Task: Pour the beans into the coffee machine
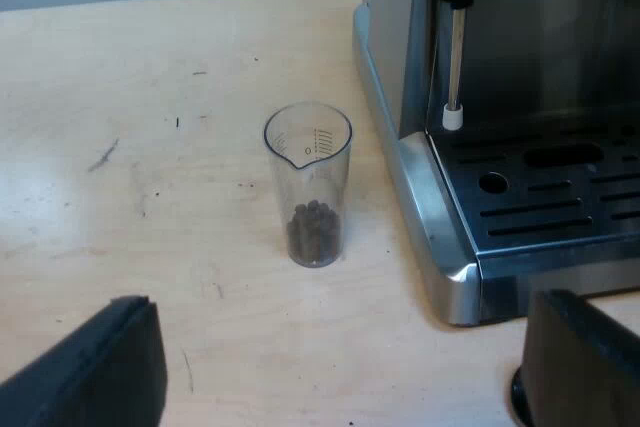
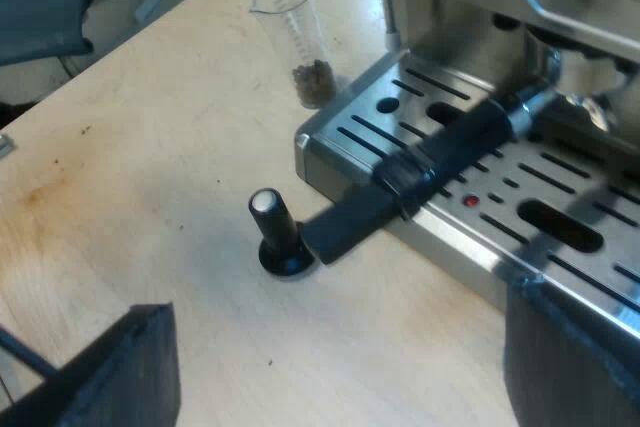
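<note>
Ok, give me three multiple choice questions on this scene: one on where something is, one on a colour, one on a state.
1. Where is the glass? A on the table beside the coffee machine; B on top of it; C under it.
2. What colour is the foot of the tamper? A blue; B red; C black.
3. How is the glass? A tipped over, spilled; B upright with beans in its bottom; C upright, empty.
Answers: 1 A, it stands on the wood next to the machine's corner. 2 C, the foot is black against the pale table. 3 B, its mouth faces up and dark beans sit inside.
</note>
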Available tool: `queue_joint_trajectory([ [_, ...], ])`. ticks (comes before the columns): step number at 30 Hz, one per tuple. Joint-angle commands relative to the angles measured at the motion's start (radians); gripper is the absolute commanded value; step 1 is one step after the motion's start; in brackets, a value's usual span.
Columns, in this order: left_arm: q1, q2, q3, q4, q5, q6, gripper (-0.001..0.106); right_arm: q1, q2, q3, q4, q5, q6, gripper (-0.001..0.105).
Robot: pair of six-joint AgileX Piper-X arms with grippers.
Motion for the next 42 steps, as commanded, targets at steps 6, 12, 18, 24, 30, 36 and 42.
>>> queue_joint_trajectory([
  [6, -0.006, 0.002, 0.013, -0.025, 0.004, -0.002, 0.079, 0.062, 0.071, -0.003, -0.067, 0.038, -0.018, 0.069],
  [12, -0.006, 0.002, 0.045, -0.057, 0.004, -0.002, 0.079, 0.061, 0.089, -0.003, -0.08, 0.038, -0.018, 0.069],
  [18, -0.006, 0.003, 0.078, -0.089, 0.02, -0.002, 0.079, 0.061, 0.089, -0.003, -0.08, 0.038, -0.018, 0.069],
  [24, -0.006, 0.005, 0.138, -0.169, 0.019, -0.002, 0.079, 0.061, 0.089, -0.003, -0.08, 0.038, -0.018, 0.069],
  [30, -0.006, 0.006, 0.206, -0.256, 0.019, -0.002, 0.079, 0.061, 0.089, -0.003, -0.08, 0.038, -0.018, 0.069],
  [36, -0.006, 0.006, 0.307, -0.41, 0.019, -0.002, 0.079, 0.061, 0.089, -0.003, -0.08, 0.038, -0.018, 0.069],
  [42, -0.006, 0.006, 0.388, -0.511, 0.011, -0.002, 0.079, 0.061, 0.089, -0.003, -0.08, 0.038, -0.018, 0.069],
])
